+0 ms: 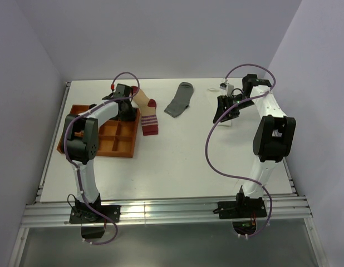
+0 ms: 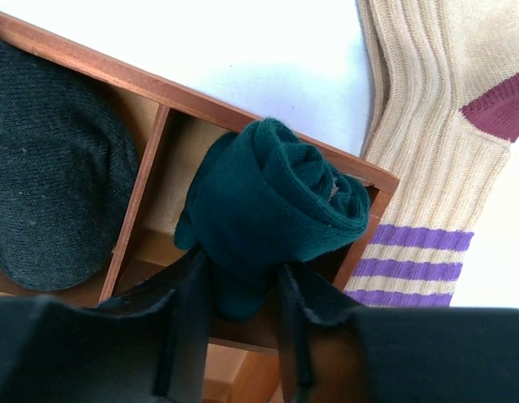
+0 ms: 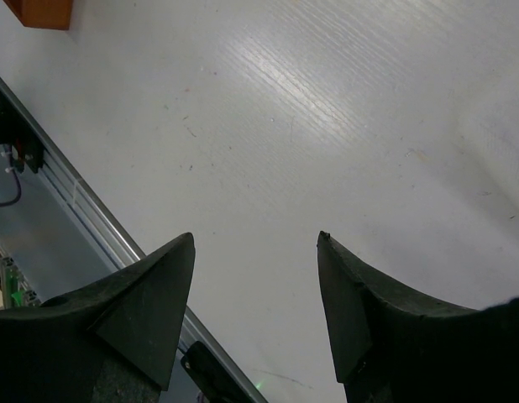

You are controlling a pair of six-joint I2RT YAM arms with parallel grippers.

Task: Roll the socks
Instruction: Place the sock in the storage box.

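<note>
My left gripper (image 2: 243, 269) is opening around a rolled dark teal sock (image 2: 272, 197) in a far compartment of the orange tray (image 2: 243, 107). A dark rolled sock (image 2: 49, 193) lies in the compartment beside it. In the top view the left gripper (image 1: 126, 111) is at the tray's far right corner. A beige sock with purple stripes (image 1: 148, 118) lies flat just right of the tray, also in the left wrist view (image 2: 427, 134). A grey sock (image 1: 180, 99) lies flat at the back middle. My right gripper (image 1: 221, 114) is open and empty above bare table (image 3: 255, 239).
The orange tray (image 1: 113, 143) stands at the left of the table. A small white object (image 1: 226, 87) sits at the back right, behind the right arm. The table's metal edge rail (image 3: 75, 193) and a tray corner (image 3: 41, 13) show in the right wrist view.
</note>
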